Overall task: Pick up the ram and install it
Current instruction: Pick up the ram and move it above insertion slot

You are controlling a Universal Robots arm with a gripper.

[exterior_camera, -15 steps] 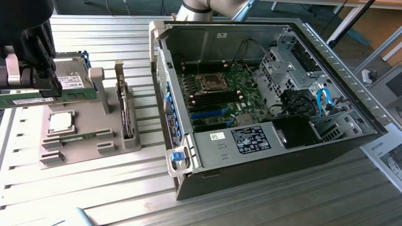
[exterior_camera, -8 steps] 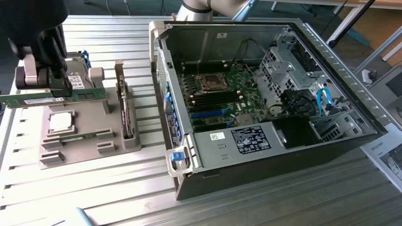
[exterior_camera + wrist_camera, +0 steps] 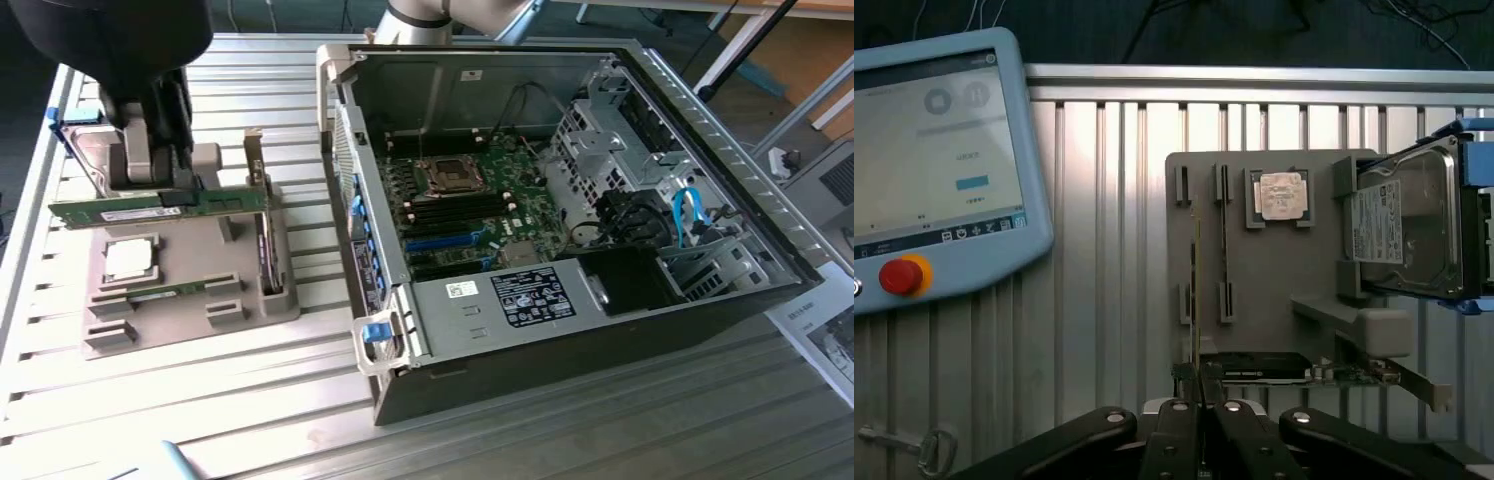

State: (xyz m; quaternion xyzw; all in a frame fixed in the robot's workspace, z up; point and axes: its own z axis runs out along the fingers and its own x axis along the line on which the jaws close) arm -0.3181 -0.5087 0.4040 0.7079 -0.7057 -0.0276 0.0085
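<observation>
Hovering over the grey holder tray [image 3: 180, 272] at the exterior view's left, the claw [image 3: 171, 198] is pinched narrow on one ram [image 3: 107, 213]. It grips the green stick near the middle of its length, so the stick lies level and clear above the tray. In the wrist view the claw [image 3: 1199, 395] shows its two fingers pressed together, with that stick seen edge-on as a thin line running out from between them. A second ram [image 3: 167, 292] sits in its slot on the tray, which makes two sticks in all. On the same tray I count one square silver processor [image 3: 1282, 195], one hard drive [image 3: 1409, 230] propped in its holder and one expansion card [image 3: 1309, 372]. Well apart, toward the exterior view's right, one open computer case [image 3: 534, 360] lies on the slatted metal worktop [image 3: 240, 400], its motherboard [image 3: 514, 215] bare to view. One teach pendant [image 3: 934, 170] with a red button rests on the worktop too, with a key ring [image 3: 904, 450] near it.
</observation>
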